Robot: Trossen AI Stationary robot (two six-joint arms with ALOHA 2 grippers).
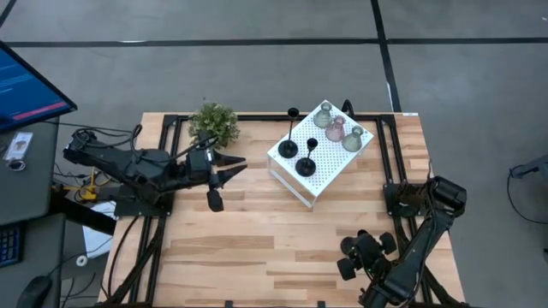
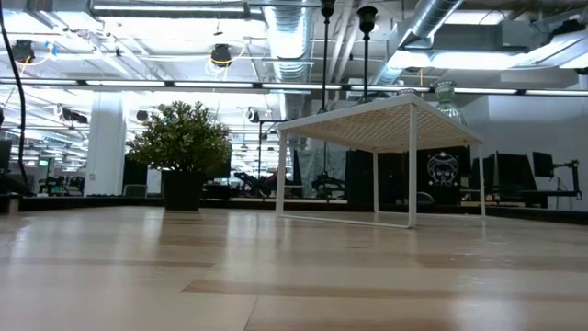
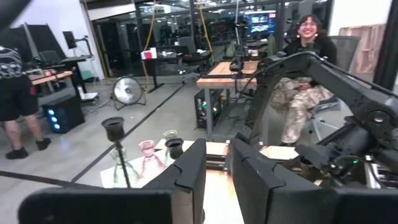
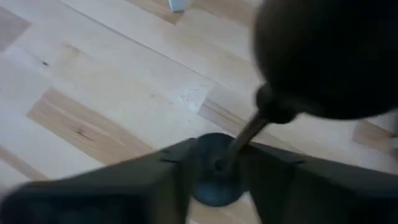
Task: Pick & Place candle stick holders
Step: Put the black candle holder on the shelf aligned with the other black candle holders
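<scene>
The right claw (image 4: pixel 214 163) is closing on the thin stem of a black candle holder (image 4: pixel 214 177), its round base on the wooden table (image 1: pixel 257 248), near the table's front right corner. The left claw (image 1: pixel 229 169), narrowly parted and empty, hovers beside the white box (image 1: pixel 330 175), which carries two black holders (image 1: pixel 295 150) and three glass ones (image 1: pixel 338 128).

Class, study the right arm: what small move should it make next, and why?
Probably close the right gripper, then lift it straight up a little. Its fingers are closing around the black holder's stem, well above the base, and the other five holders stand on the white box, so it likely goes there next.
</scene>
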